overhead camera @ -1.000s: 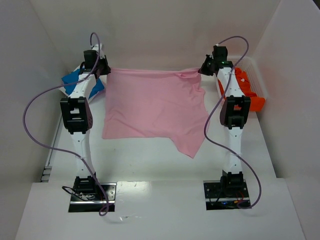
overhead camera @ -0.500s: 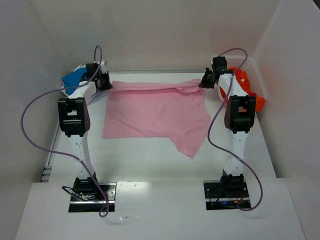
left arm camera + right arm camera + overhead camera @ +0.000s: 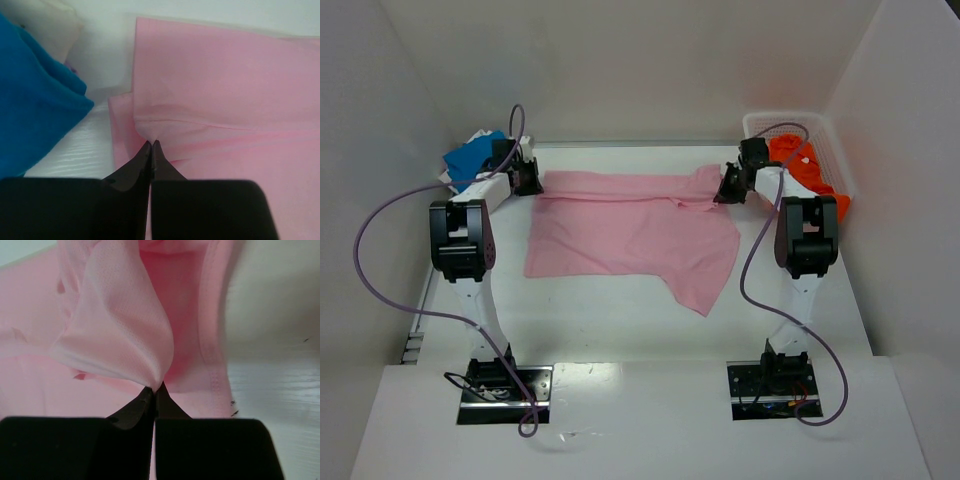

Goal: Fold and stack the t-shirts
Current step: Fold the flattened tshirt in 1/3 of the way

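The left gripper (image 3: pixel 528 181) and the right gripper (image 3: pixel 729 190) each pinch a far corner of the pink t-shirt (image 3: pixel 630 235) lying mid-table, likely starting its fold; next they must draw that edge nearward together.

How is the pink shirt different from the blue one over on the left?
The pink shirt lies spread out in the middle; the blue shirt sits bunched in a heap at the far left corner. The pink shirt is pinched along its far edge by the left claw and right claw; no claw grips the blue shirt. Both are plain, single-colour cloth.
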